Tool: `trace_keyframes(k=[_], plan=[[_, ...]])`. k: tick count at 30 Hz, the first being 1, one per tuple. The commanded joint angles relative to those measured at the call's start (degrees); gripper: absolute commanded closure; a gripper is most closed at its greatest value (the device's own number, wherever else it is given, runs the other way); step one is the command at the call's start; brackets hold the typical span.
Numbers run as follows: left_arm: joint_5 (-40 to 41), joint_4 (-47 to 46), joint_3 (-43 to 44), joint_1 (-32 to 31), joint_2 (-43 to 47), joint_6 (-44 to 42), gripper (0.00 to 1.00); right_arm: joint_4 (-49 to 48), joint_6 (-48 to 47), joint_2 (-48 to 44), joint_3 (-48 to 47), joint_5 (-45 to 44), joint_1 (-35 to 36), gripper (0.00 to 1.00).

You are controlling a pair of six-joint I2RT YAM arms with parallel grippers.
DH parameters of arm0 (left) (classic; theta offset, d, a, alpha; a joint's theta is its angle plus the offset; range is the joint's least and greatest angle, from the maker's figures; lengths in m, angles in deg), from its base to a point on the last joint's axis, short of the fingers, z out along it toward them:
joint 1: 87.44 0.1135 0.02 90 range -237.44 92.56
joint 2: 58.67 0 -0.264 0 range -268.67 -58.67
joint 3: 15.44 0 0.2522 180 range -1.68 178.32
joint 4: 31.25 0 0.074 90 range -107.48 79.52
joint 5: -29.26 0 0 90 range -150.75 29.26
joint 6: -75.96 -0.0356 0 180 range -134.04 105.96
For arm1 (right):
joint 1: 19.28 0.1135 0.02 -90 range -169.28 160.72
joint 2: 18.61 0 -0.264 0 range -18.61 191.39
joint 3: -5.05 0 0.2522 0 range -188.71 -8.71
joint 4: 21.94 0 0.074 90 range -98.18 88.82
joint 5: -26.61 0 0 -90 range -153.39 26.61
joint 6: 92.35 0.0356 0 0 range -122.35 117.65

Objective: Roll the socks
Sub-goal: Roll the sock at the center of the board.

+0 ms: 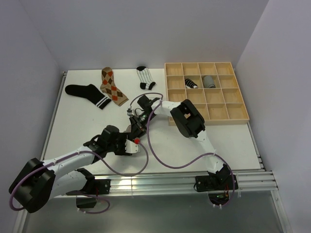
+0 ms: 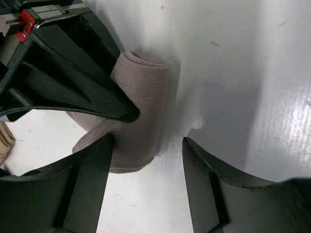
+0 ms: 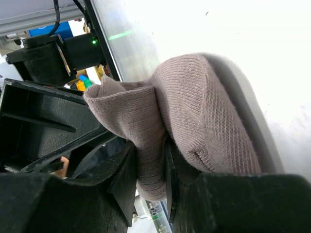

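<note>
A taupe sock (image 2: pixel 142 104), partly rolled, lies on the white table between the two arms; in the top view it is mostly hidden (image 1: pixel 128 129). My right gripper (image 3: pixel 149 158) is shut on a fold of this sock (image 3: pixel 204 111), and its black fingers (image 2: pixel 73 85) show in the left wrist view. My left gripper (image 2: pixel 148 167) is open. Its left finger (image 2: pixel 92 179) touches the sock's end, and its right finger (image 2: pixel 209 189) stands apart on bare table. In the top view the grippers meet near mid-table, the left (image 1: pixel 129 138) just nearer than the right (image 1: pixel 135 119).
A black sock with white bands (image 1: pixel 87 93), an argyle sock (image 1: pixel 112 86) and a striped sock (image 1: pixel 144 77) lie flat at the back. The wooden grid tray (image 1: pixel 218 112) at the right holds a rolled striped sock (image 1: pixel 192 83) and a rolled grey sock (image 1: pixel 209 81). Purple cables loop near the front.
</note>
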Motion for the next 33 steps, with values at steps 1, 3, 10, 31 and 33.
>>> trace_keyframes(k=[1,3,10,31,33], plan=[[3.86,-9.68,-2.15,-1.02,-1.43,-2.23,0.34,0.6,-2.03,3.2,-1.27,-5.38,-0.81,0.75],[6.31,-12.67,-3.47,-1.98,-1.96,-2.58,0.32,0.69,-1.95,3.28,-1.27,-5.37,-0.9,0.75],[8.79,-16.03,-2.34,-2.86,-6.61,-2.05,0.33,0.78,-2.56,3.55,-1.1,-4.32,-0.99,0.75],[-6.41,14.45,14.27,-1.64,-20.42,2.34,0.9,-14.92,2.43,-11.11,15.13,-17.3,-2.39,0.46],[-8.69,16.57,15.94,-0.67,-21.47,2.69,0.91,-18.28,3.93,-16.19,18.49,-19.6,-2.83,0.42]])
